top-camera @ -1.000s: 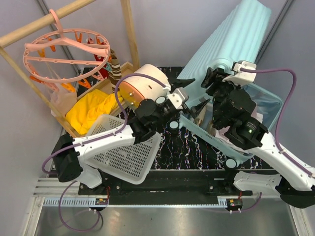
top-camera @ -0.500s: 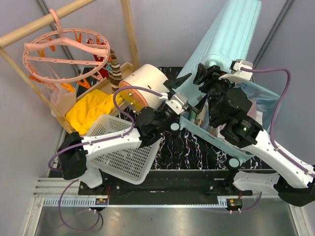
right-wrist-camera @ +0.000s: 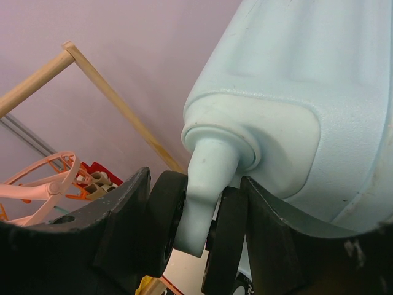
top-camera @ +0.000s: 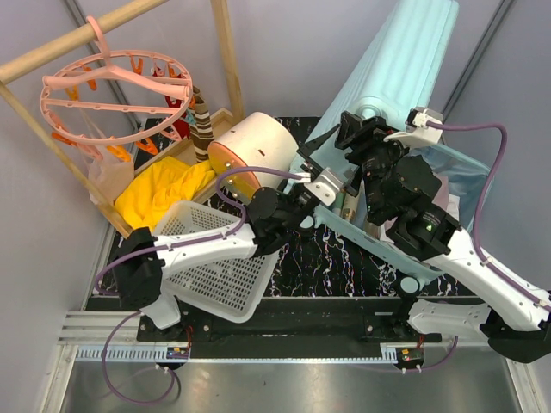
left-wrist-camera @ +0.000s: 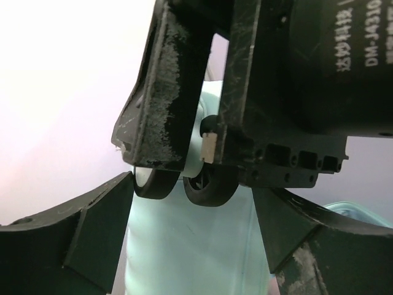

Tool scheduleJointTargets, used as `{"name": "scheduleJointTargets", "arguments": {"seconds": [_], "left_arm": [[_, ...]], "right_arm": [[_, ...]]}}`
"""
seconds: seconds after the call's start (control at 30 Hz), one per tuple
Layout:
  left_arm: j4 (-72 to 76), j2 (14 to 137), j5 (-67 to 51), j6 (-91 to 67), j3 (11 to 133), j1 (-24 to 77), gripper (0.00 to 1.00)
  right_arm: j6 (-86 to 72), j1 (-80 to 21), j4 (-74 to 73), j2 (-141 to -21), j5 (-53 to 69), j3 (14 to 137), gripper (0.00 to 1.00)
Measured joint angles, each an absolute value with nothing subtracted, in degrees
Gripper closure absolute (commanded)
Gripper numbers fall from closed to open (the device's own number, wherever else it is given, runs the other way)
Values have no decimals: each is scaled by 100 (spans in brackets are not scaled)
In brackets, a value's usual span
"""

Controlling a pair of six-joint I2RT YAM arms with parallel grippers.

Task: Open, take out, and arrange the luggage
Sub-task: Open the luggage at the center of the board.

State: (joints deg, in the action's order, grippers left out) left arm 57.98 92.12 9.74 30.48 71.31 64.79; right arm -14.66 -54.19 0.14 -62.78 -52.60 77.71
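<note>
The luggage (top-camera: 405, 60), a pale mint-blue ribbed hard-shell suitcase, sits at the right of the black marbled table (top-camera: 318, 258). Its lid is raised steeply toward the back wall and its lower shell lies flat beneath the right arm. The right gripper (right-wrist-camera: 196, 227) is clamped on the twin caster wheel (right-wrist-camera: 166, 215) at the lid's corner, one finger pressed to each outer face. The left gripper (left-wrist-camera: 193, 230) hovers just beside that wheel with its jaws spread and nothing between them. Opening looks largely done. Taking out and arranging appear not yet begun, as whatever lies in the lower shell is mostly hidden by the arms. To the left are a white perforated basket (top-camera: 215, 275), a cream-and-orange round bin (top-camera: 258, 142) and a yellow cloth (top-camera: 159, 194).
</note>
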Motion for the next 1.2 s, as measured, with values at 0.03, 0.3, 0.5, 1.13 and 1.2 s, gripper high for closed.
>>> {"name": "scheduleJointTargets", "arguments": {"seconds": [0.03, 0.3, 0.5, 1.13, 1.2], "left_arm": [[5800, 9212, 982, 3159, 7131, 6486, 14], [5846, 9382, 1098, 3839, 7319, 6523, 47], [5857, 9430, 1175, 4364, 7345, 6539, 86], [5811, 9312, 1411, 3684, 7325, 6584, 100], [5800, 9306, 1424, 3566, 7325, 6584, 100]], "right_arm": [[-1481, -5419, 12, -6278, -5249, 7771, 100], [-1610, -5408, -84, -6257, -5240, 7771, 99], [-1680, -5378, -93, -6239, -5282, 7782, 94], [-1675, -5369, -1035, -5688, -3924, 7767, 6], [-1673, -5367, -1243, -5599, -3739, 7811, 4]]}}
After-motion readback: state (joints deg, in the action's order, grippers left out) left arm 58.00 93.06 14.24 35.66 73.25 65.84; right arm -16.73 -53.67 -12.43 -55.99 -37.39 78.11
